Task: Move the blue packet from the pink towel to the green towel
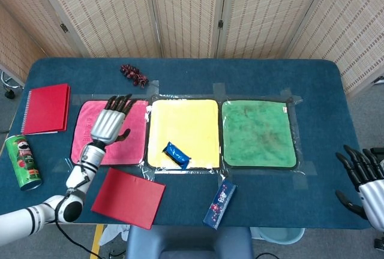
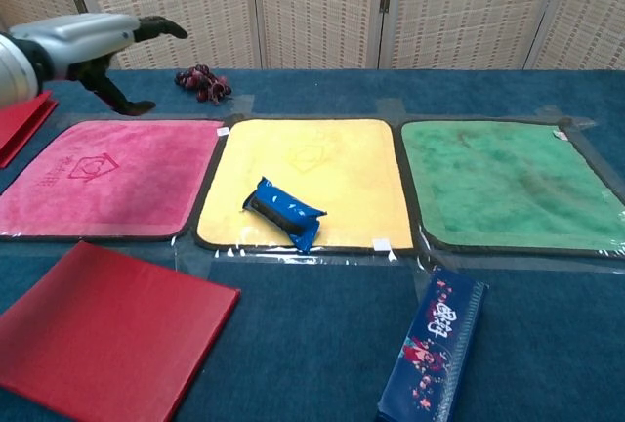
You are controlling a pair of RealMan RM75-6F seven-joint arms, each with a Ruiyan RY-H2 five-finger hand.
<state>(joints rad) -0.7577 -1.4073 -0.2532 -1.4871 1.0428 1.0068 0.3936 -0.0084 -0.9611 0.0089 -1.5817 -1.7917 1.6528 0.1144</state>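
The blue packet lies on the yellow towel, near its front edge. The pink towel is to its left and the green towel to its right; both are bare. My left hand hovers above the pink towel, fingers spread, holding nothing. My right hand shows at the table's right front edge in the head view, fingers apart and empty.
A red folder lies in front of the pink towel. A long blue box lies in front of the towels. A red notebook, a green can and dark beads are at the left and back.
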